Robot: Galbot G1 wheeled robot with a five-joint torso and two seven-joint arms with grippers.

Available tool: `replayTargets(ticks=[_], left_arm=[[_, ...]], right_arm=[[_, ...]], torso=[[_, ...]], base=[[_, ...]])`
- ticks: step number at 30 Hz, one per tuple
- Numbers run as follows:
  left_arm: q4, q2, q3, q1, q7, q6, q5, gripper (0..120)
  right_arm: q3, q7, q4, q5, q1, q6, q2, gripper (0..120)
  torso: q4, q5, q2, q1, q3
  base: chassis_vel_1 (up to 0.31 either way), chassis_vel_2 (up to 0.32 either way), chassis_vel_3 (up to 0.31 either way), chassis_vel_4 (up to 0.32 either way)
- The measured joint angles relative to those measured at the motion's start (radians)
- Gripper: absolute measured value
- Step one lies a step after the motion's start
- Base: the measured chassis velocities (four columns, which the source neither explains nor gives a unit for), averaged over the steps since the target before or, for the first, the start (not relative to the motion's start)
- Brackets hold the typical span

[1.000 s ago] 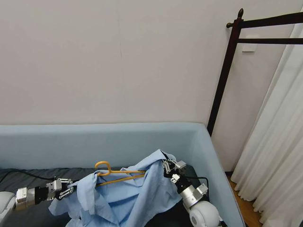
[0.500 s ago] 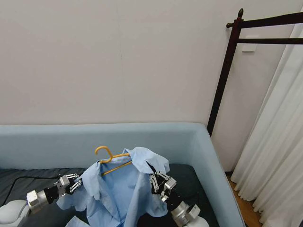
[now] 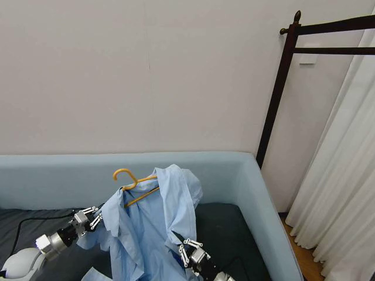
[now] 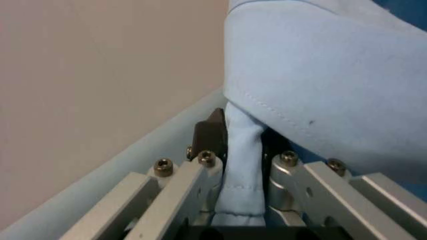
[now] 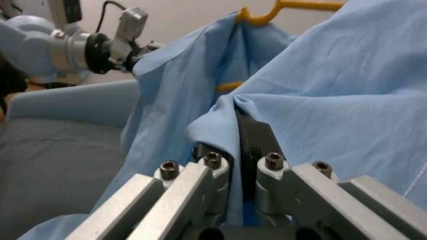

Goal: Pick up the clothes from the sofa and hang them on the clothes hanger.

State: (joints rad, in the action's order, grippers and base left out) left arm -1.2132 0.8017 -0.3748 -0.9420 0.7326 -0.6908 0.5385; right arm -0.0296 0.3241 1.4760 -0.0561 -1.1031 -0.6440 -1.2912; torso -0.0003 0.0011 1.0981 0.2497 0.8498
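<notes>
Pale plaster wall [image 3: 146, 70] fills the background, with a light blue sofa [image 3: 58, 175] running along its foot and a dark wooden clothes rack [image 3: 275, 99] standing well apart to the right, beside a white curtain [image 3: 345, 175]. A light blue shirt [image 3: 152, 228] hangs in the air above the sofa's dark seat, draped over a yellow hanger [image 3: 123, 170] whose hook pokes out, tilted, at the collar. The left gripper [image 3: 96, 213] holds one edge of the shirt low on the left; in the left wrist view its fingers [image 4: 180, 185] are closed tight on a rolled fold of cloth. The right gripper [image 3: 186, 250] holds the front of the shirt lower down, near the middle, and its fingers [image 5: 193, 185] are likewise pinched shut on a ridge of fabric. Neither gripper touches the hanger itself (only cloth is in hand), so the main risk, as I judge it, is the hanger sliding out of the shoulders if the two arms pull apart or tip the shirt further. A thin pinch of fabric could also slip free under the garment's weight. The rack's bars sit high and far to the right, and with the hook tilted and unsupported it may miss the bar or swing away on contact.
</notes>
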Motion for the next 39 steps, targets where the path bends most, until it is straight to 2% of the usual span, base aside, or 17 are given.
replayTargets(ticks=[1, 6, 7, 8, 10, 12, 15, 16, 17, 19, 20, 23, 26, 29, 30, 34, 39], left_arm=[[0.000, 0.000, 0.000, 0.000, 0.000, 0.000, 0.000, 7], [-0.048, -0.013, -0.011, -0.014, -0.047, 0.000, -0.003, 7], [-0.048, -0.013, -0.011, -0.014, -0.047, 0.000, -0.003, 7], [-0.057, -0.018, -0.014, -0.015, -0.058, 0.002, -0.003, 7], [-0.068, -0.030, -0.020, -0.015, -0.066, 0.005, -0.002, 7], [-0.071, -0.036, -0.022, -0.015, -0.067, 0.006, -0.001, 7], [-0.078, -0.055, -0.024, -0.017, -0.067, 0.014, -0.001, 7], [-0.078, -0.055, -0.024, -0.017, -0.067, 0.014, -0.001, 7], [-0.078, -0.062, -0.024, -0.013, -0.067, 0.019, -0.001, 7], [-0.074, -0.085, -0.024, 0.007, -0.067, 0.027, -0.001, 6], [-0.074, -0.085, -0.024, 0.007, -0.067, 0.027, -0.001, 6], [-0.057, -0.130, -0.020, 0.037, -0.065, 0.034, 0.000, 5], [-0.046, -0.155, -0.018, 0.055, -0.061, 0.036, 0.005, 4], [-0.064, -0.174, -0.018, 0.047, -0.048, 0.036, 0.018, 4], [-0.064, -0.174, -0.018, 0.047, -0.048, 0.036, 0.018, 4], [-0.116, -0.177, -0.027, 0.004, -0.024, 0.043, 0.014, 4], [-0.140, -0.157, -0.028, -0.022, -0.020, 0.056, -0.027, 4]], right_arm=[[0.000, 0.000, 0.000, 0.000, 0.000, 0.000, 0.000, 7], [-0.035, -0.094, -0.047, 0.121, -0.020, 0.052, 0.022, 30], [-0.035, -0.094, -0.047, 0.121, -0.020, 0.052, 0.022, 30], [-0.038, -0.151, -0.053, 0.150, -0.023, 0.077, 0.028, 35], [-0.045, -0.209, -0.050, 0.155, -0.030, 0.103, 0.040, 43], [-0.046, -0.203, -0.041, 0.139, -0.034, 0.104, 0.045, 49], [-0.030, -0.029, -0.020, 0.052, -0.040, 0.037, 0.056, 64], [-0.030, -0.029, -0.020, 0.052, -0.040, 0.037, 0.056, 64], [-0.018, 0.071, -0.022, -0.005, -0.040, 0.001, 0.059, 67], [0.030, 0.345, -0.026, -0.227, -0.041, -0.055, 0.065, 77], [0.030, 0.345, -0.026, -0.227, -0.041, -0.055, 0.065, 77], [0.070, 0.583, -0.002, -0.385, -0.046, -0.069, 0.087, 90], [0.075, 0.602, 0.011, -0.451, -0.043, -0.068, 0.103, 97], [0.058, 0.375, 0.037, -0.479, -0.011, -0.046, 0.118, 100], [0.058, 0.375, 0.037, -0.479, -0.011, -0.046, 0.118, 100], [-0.015, -0.023, 0.107, -0.490, 0.065, 0.061, 0.135, 100], [-0.057, -0.106, 0.147, -0.600, 0.142, 0.133, 0.143, 100]], torso=[[0.0000, 0.0000, 0.000, 0.000, 0.000], [0.0000, -0.0001, 0.000, 0.000, 0.000], [0.0000, -0.0001, 0.000, 0.000, 0.000], [0.0000, -0.0001, 0.000, 0.000, 0.000], [-0.0003, -0.0001, 0.000, 0.000, 0.000], [-0.0003, -0.0001, 0.000, 0.000, 0.000], [0.0001, -0.0001, 0.000, 0.000, 0.000], [0.0001, -0.0001, 0.000, 0.000, 0.000], [0.0003, -0.0003, 0.000, 0.000, 0.000], [0.0000, 0.0001, 0.000, 0.000, 0.000], [0.0000, 0.0001, 0.000, 0.000, 0.000], [-0.0004, 0.0000, 0.000, 0.000, 0.000], [-0.0002, 0.0002, 0.000, 0.000, 0.000], [-0.0002, 0.0001, 0.000, 0.000, 0.000], [-0.0002, 0.0001, 0.000, 0.000, 0.000], [0.0001, -0.0001, 0.000, 0.000, 0.000], [0.0001, -0.0001, 0.000, 0.000, 0.000]], base=[[0.000, 0.000, 0.000, 0.000], [0.000, 0.000, 0.000, 0.000], [0.000, 0.000, 0.000, 0.000], [0.000, 0.000, 0.000, 0.000], [0.000, 0.000, 0.000, 0.000], [0.000, 0.000, 0.000, 0.000], [0.000, 0.000, 0.000, 0.000], [0.000, 0.000, 0.000, 0.000], [0.000, 0.000, 0.000, 0.000], [0.000, 0.000, 0.000, 0.000], [0.000, 0.000, 0.000, 0.000], [0.000, 0.000, 0.000, 0.000], [0.000, 0.000, 0.000, 0.000], [0.000, 0.000, 0.000, 0.000], [0.000, 0.000, 0.000, 0.000], [0.000, 0.000, 0.000, 0.000], [0.000, 0.000, 0.000, 0.000]])
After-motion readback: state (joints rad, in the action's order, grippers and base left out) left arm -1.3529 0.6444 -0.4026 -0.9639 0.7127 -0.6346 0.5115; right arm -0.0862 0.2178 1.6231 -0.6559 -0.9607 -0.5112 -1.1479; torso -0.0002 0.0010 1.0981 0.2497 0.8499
